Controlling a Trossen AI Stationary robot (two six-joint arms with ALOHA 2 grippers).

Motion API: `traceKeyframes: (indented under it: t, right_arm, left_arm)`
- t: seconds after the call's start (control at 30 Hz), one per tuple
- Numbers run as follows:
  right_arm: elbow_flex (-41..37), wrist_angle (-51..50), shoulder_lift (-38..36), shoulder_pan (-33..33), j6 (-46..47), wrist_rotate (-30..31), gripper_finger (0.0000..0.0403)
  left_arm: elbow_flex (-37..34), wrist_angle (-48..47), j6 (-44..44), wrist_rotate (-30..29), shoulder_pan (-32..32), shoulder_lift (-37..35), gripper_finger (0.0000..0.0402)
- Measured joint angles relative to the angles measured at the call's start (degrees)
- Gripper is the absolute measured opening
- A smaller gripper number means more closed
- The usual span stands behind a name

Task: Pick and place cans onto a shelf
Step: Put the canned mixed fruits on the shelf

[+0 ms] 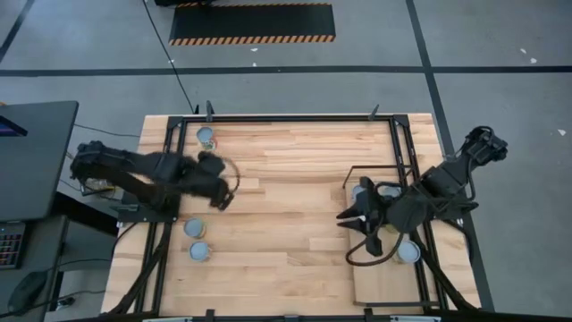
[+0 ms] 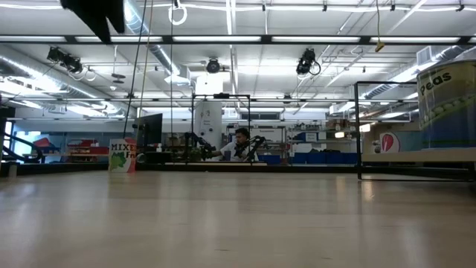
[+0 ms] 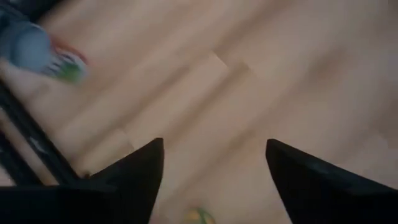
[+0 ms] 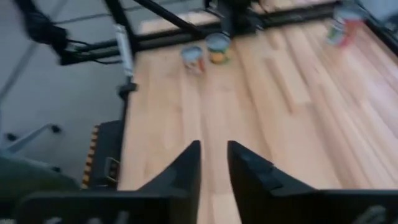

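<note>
Three cans stand upright on the tabletop at the left: one at the far edge [image 1: 206,136] and two near the front [image 1: 193,228] [image 1: 199,251]. Three more cans [image 1: 362,190] [image 1: 391,190] [image 1: 408,252] stand on the pale shelf board [image 1: 393,282] at the right. My left gripper [image 1: 222,193] is open and empty above bare table, between the far can and the two near ones. My right gripper [image 1: 360,228] is at the shelf's left edge and points toward the table's left. Its fingers [image 4: 213,149] hold nothing, and only a narrow gap shows between them.
A black metal frame [image 1: 398,143] runs along the table's far edge and both sides. In the low view a large can marked "peas" [image 2: 446,104] stands close at the right, and a small one [image 2: 123,156] far off at the left. A person sits in the room behind.
</note>
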Motion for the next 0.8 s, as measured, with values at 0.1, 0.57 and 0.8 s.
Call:
traceKeyframes:
  t: [0.1, 0.57, 0.8]
  right_arm:
    - [0.0, 4.6, 0.0, -1.3, -5.1, -2.3, 0.0131]
    - [0.0, 14.5, 2.6, -7.5, 1.8, -1.3, 0.0347]
    - [0.0, 16.2, 4.6, -12.3, 6.1, -1.3, 0.0375]
  left_arm:
    - [-2.7, 1.2, 7.8, -0.9, 9.7, 0.0, 0.0312]
    - [-27.0, 31.0, 24.8, 0.8, 53.8, 0.0, 0.0319]
    - [-28.3, 38.9, 24.7, 1.1, 63.0, 0.1, 0.0319]
